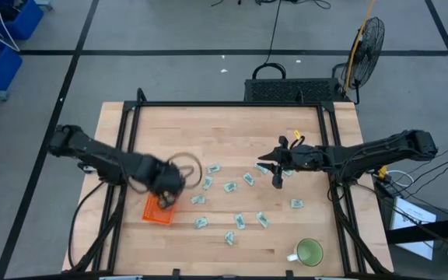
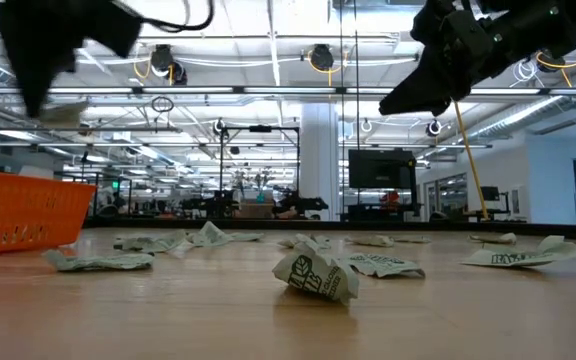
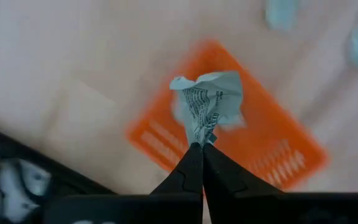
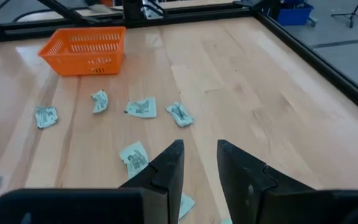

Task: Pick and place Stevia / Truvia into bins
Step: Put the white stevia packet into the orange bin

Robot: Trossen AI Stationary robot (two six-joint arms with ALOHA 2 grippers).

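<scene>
Several pale green and white packets lie flat and scattered over the middle of the wooden table, and they also show in the low view. The orange tray stands near the table's left near part. My left gripper hovers above the tray, shut on one crumpled packet. My right gripper is open and hangs in the air over the right-hand packets, touching nothing. Its fingers point toward the table's left. My left gripper pinches a crumpled packet by its lower edge between the two fingertips. The fingers come from above, pointing down. The packet is lifted clear and sticks out beyond the tips, over the orange tray.
A round green mug stands near the table's right near corner. A black frame runs along the table's far and side edges. A fan stands off the far right corner. Bare wood lies along the far part of the table.
</scene>
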